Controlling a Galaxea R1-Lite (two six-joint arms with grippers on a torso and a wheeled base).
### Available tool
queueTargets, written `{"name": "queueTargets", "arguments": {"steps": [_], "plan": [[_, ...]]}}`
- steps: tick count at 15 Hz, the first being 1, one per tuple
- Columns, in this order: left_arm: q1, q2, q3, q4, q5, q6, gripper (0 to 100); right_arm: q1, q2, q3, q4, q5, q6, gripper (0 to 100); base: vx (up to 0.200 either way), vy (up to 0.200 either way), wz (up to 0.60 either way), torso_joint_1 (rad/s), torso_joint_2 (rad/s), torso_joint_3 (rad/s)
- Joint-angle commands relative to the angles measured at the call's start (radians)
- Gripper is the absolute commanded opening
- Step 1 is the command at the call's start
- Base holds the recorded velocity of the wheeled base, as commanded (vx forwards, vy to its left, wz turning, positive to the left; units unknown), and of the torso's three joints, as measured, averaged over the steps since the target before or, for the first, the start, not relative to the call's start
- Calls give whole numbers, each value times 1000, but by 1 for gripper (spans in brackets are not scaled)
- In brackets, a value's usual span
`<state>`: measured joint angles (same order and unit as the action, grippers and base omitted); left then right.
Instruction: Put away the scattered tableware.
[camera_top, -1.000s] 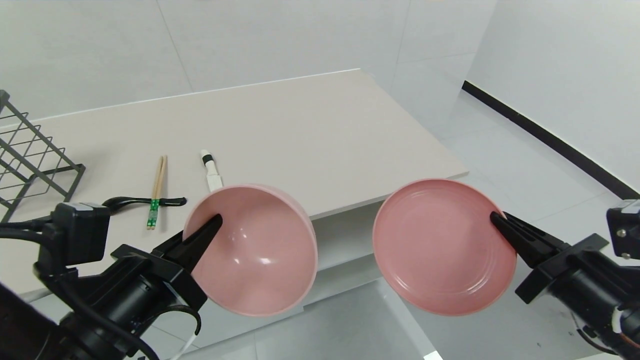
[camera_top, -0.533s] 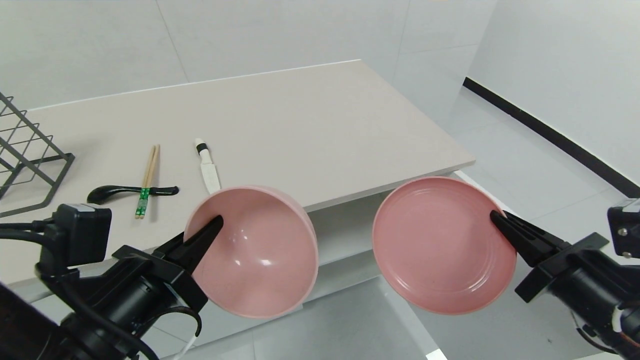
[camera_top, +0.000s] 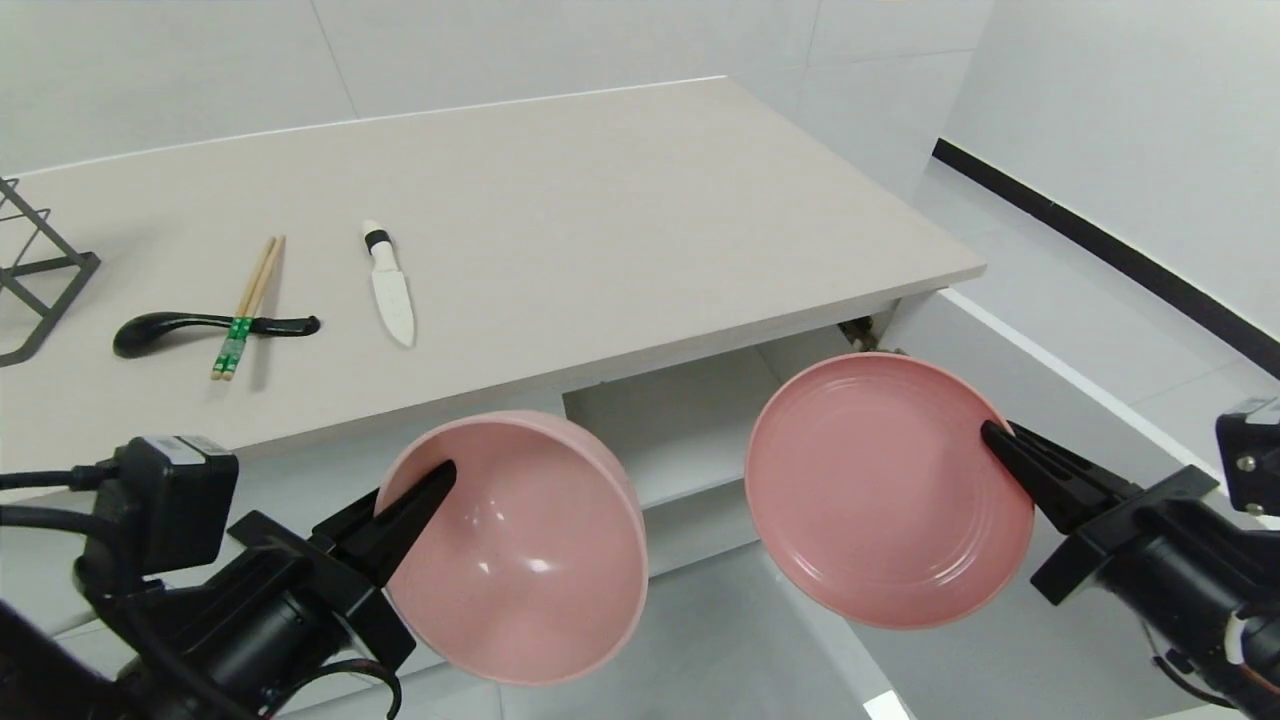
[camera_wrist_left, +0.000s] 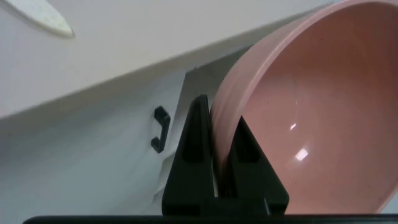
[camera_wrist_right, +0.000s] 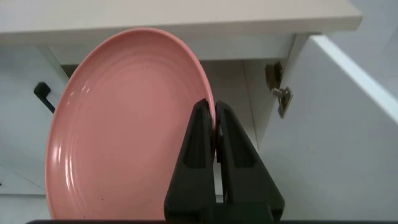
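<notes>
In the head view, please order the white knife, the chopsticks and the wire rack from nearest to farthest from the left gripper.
1. White knife, on the counter, just beyond the left gripper.
2. Chopsticks, further to the robot's left on the counter.
3. Wire rack, at the counter's far left edge.
</notes>
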<state>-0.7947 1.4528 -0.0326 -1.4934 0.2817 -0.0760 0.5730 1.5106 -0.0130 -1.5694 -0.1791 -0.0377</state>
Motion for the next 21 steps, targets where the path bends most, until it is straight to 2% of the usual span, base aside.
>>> {"name": "queueTargets", "arguments": {"steps": [1,10,21], "plan": [[-8,0,28,-2,-4,35,0,-1,2,2,-1,0,-1,0,0,0,0,-212,491,286],[-8,9,28,7,-4,38,0,1,5,1,-1,0,-1,0,0,0,0,-74,190,110],[-8,12,28,12,-4,38,0,-4,14,-1,-1,0,5,0,0,0,0,-143,439,287]]}}
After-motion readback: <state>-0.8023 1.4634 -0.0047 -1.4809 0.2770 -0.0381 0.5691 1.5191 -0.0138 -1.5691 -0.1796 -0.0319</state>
